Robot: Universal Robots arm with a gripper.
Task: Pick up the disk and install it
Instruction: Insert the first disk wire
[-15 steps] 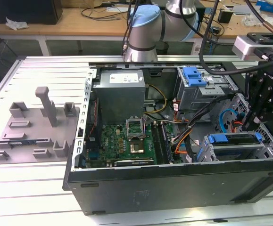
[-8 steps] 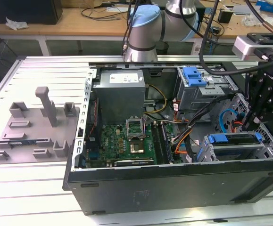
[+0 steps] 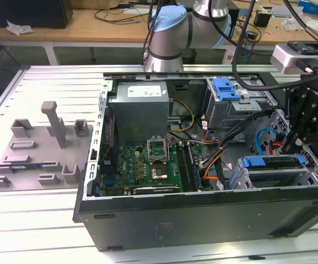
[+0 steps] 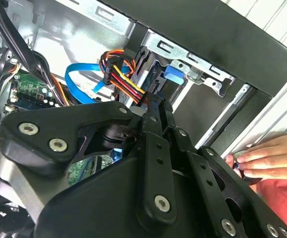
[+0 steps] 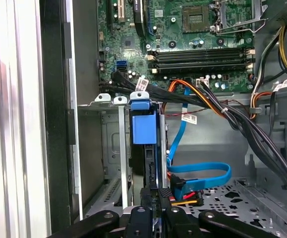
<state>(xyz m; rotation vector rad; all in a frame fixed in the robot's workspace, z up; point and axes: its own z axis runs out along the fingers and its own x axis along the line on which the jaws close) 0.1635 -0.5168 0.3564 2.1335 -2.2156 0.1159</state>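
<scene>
Standing on edge in its slot (image 5: 114, 148), the disk (image 5: 144, 130) sits right by the pincer (image 4: 158, 106); I cannot tell its grip.

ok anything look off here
Yes: a person's hand sits just outside the computer case's wall by the drive cage, oddly close to the robot arm. The disk stands straight in its slot.

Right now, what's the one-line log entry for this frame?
disk: in drive cage slot | gripper: at disk's end, grip unclear | person's hand: outside the case
</scene>
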